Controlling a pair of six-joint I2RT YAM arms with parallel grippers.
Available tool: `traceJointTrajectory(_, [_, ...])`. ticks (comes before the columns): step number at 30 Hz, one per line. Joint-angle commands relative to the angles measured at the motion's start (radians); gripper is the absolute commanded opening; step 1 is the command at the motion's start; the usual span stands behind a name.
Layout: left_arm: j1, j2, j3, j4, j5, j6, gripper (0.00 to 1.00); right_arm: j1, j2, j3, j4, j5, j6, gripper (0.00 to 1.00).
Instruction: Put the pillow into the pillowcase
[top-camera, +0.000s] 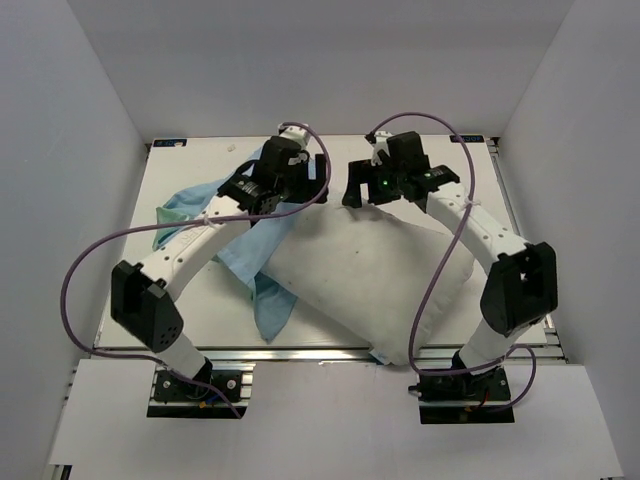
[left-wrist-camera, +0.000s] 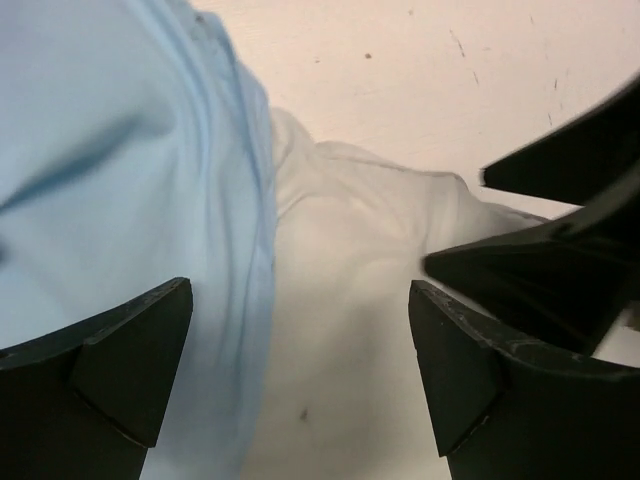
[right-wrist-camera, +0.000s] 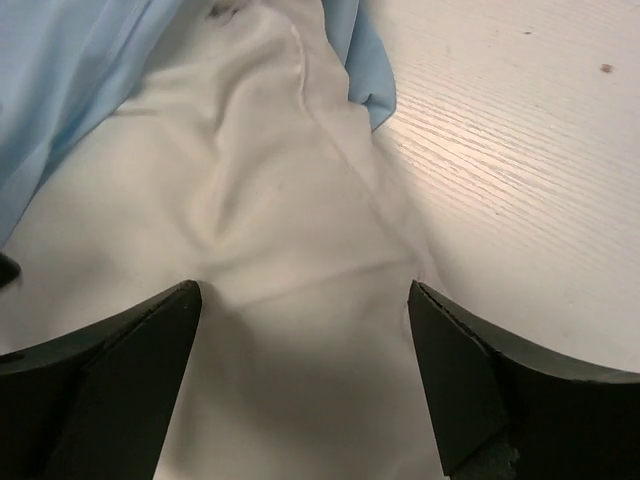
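The white pillow (top-camera: 370, 280) lies across the middle and right of the table, its far corner between the two grippers. The pillowcase (top-camera: 245, 250) lies left of it and partly under it, light blue face up, with a sea-green patch at its far left. My left gripper (top-camera: 310, 190) is open and empty over the pillow's far corner. In the left wrist view (left-wrist-camera: 300, 340) pillowcase (left-wrist-camera: 120, 150) sits under the left finger and pillow (left-wrist-camera: 350, 300) between the jaws. My right gripper (top-camera: 355, 192) is open and empty, close to the left one. The right wrist view (right-wrist-camera: 305, 340) shows pillow (right-wrist-camera: 290, 280) between its jaws and pillowcase (right-wrist-camera: 80, 80) at upper left.
The white table (top-camera: 470, 170) is walled by white panels on three sides, with a metal rail along the near edge. The right gripper's black fingers (left-wrist-camera: 560, 250) show at the right of the left wrist view, very close to the left gripper. Purple cables loop over both arms.
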Motion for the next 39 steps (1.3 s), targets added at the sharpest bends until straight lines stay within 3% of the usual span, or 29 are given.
traceJointTrajectory(1, [-0.005, -0.178, -0.046, -0.069, -0.114, -0.072, 0.98, 0.0, -0.101, 0.047, -0.09, 0.054, -0.089, 0.89])
traceJointTrajectory(4, [-0.005, -0.328, -0.167, -0.146, -0.211, -0.21, 0.98, 0.001, -0.165, 0.043, -0.09, 0.073, -0.121, 0.89])
traceJointTrajectory(7, [-0.005, -0.486, -0.316, -0.25, -0.286, -0.377, 0.98, 0.006, -0.225, 0.031, -0.107, -0.005, -0.165, 0.89])
traceJointTrajectory(10, [-0.005, -0.622, -0.42, -0.367, -0.318, -0.526, 0.98, 0.142, -0.297, -0.03, -0.107, 0.053, -0.266, 0.89])
traceJointTrajectory(12, [-0.005, -0.683, -0.532, -0.387, -0.294, -0.549, 0.98, 0.338, -0.352, -0.084, -0.074, 0.214, -0.323, 0.89])
traceJointTrajectory(16, [-0.005, -0.784, -0.697, -0.317, -0.191, -0.554, 0.98, 0.48, -0.365, -0.159, -0.027, 0.183, -0.347, 0.89])
traceJointTrajectory(20, [-0.005, -0.795, -0.806, -0.171, -0.108, -0.543, 0.98, 0.642, -0.221, -0.151, -0.023, 0.393, -0.386, 0.89])
traceJointTrajectory(25, [-0.005, -0.751, -0.885, -0.109, -0.091, -0.539, 0.95, 0.703, -0.054, -0.101, -0.006, 0.589, -0.38, 0.89])
traceJointTrajectory(31, [-0.005, -0.688, -0.936, -0.028, -0.085, -0.531, 0.75, 0.696, 0.088, -0.134, 0.134, 0.735, -0.397, 0.89])
traceJointTrajectory(33, [-0.005, -0.671, -0.947, -0.006, -0.094, -0.531, 0.69, 0.686, 0.129, -0.12, 0.154, 0.757, -0.356, 0.61])
traceJointTrajectory(34, [-0.005, -0.662, -0.947, -0.003, -0.097, -0.529, 0.63, 0.681, 0.134, -0.106, 0.164, 0.76, -0.336, 0.39])
traceJointTrajectory(35, [-0.005, -0.654, -0.944, 0.0, -0.097, -0.526, 0.6, 0.666, 0.123, -0.109, 0.181, 0.753, -0.322, 0.1])
traceJointTrajectory(36, [-0.005, -0.645, -0.939, -0.005, -0.1, -0.526, 0.58, 0.657, 0.109, -0.112, 0.221, 0.74, -0.31, 0.0])
traceJointTrajectory(39, [-0.005, -0.622, -0.935, 0.007, -0.108, -0.522, 0.53, 0.617, 0.033, -0.127, 0.259, 0.623, -0.282, 0.0])
